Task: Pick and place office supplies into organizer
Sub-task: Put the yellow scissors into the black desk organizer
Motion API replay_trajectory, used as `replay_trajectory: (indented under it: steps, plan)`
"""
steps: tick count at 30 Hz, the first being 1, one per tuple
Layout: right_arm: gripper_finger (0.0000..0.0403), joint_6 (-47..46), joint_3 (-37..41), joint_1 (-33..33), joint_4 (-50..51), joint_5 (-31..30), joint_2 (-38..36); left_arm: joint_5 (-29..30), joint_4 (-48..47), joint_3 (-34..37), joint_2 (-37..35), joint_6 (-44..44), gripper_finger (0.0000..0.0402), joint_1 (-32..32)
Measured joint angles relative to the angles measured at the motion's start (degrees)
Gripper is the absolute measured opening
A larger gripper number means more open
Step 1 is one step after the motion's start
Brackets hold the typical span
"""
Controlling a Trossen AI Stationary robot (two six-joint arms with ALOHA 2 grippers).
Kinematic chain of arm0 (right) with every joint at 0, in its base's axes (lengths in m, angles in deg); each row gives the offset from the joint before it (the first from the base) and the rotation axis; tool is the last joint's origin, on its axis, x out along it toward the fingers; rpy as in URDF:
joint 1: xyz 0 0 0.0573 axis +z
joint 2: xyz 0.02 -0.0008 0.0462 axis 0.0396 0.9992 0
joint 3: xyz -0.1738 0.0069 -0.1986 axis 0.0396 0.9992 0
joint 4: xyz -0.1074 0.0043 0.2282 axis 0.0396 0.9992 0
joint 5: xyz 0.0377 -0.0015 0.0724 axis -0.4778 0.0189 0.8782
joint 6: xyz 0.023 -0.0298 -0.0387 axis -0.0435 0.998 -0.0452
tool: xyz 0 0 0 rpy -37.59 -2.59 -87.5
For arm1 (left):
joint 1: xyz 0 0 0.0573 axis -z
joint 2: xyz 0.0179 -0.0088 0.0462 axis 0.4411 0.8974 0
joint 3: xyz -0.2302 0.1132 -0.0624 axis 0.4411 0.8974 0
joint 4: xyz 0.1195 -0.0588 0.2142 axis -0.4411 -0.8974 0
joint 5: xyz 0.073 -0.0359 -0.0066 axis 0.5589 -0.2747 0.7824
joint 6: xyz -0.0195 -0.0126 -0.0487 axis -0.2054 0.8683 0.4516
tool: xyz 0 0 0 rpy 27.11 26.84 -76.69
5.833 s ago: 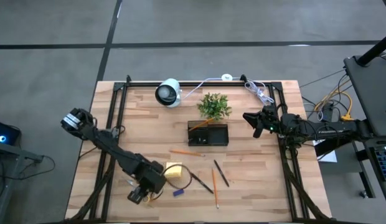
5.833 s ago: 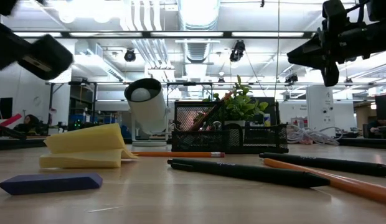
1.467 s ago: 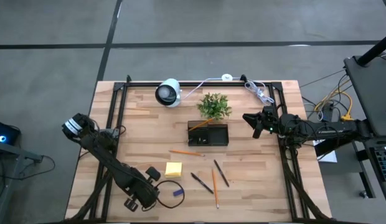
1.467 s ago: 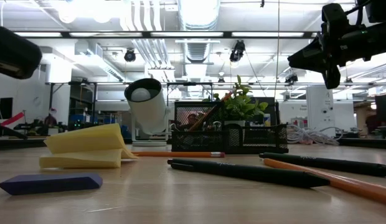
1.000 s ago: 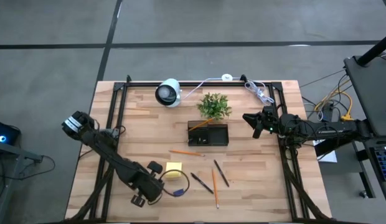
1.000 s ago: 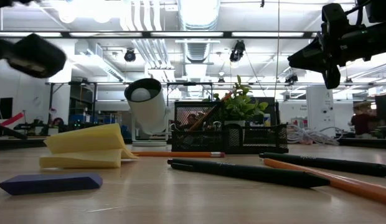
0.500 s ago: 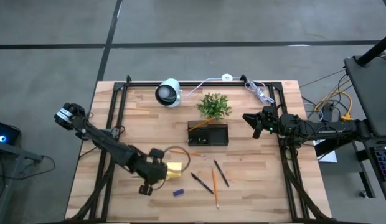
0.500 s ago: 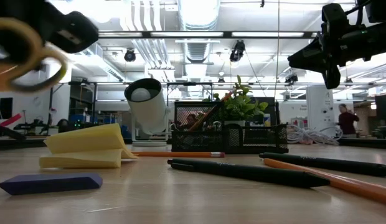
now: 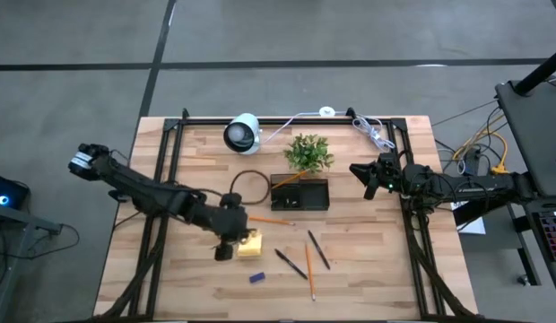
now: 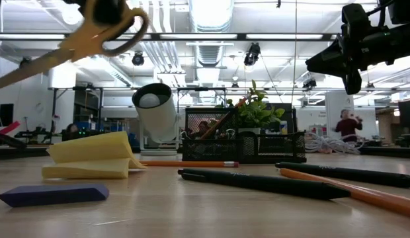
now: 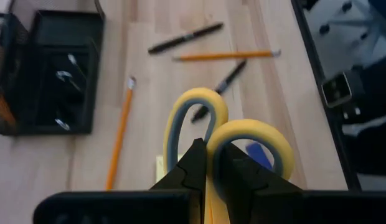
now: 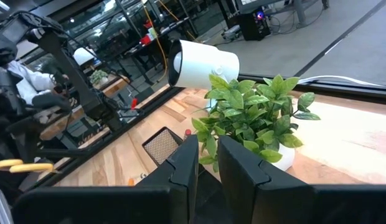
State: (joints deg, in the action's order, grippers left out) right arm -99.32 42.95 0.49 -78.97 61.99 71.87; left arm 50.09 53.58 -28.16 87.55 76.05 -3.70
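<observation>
Scissors (image 9: 248, 186) are now riding in the air in the left gripper (image 9: 231, 208), clamped shut on them, having been lifted from the near side of the table and carried close to the organizer (image 9: 299, 194), so only a short carry over it and the drop are remaining. Beside the organizer's far wall a plant (image 9: 308, 152) is crowding the approach. Right gripper (image 9: 369, 177) is idling to the organizer's right, nearly closed and empty.
</observation>
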Motion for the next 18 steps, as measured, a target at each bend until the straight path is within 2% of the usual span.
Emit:
replay_trajectory:
  steps: [18]
  plan:
    - [0.0052,-0.2,0.0,0.0,-0.1,0.0,0.0,0.0,14.9,0.0,-1.4,-6.2,0.0012,-9.9]
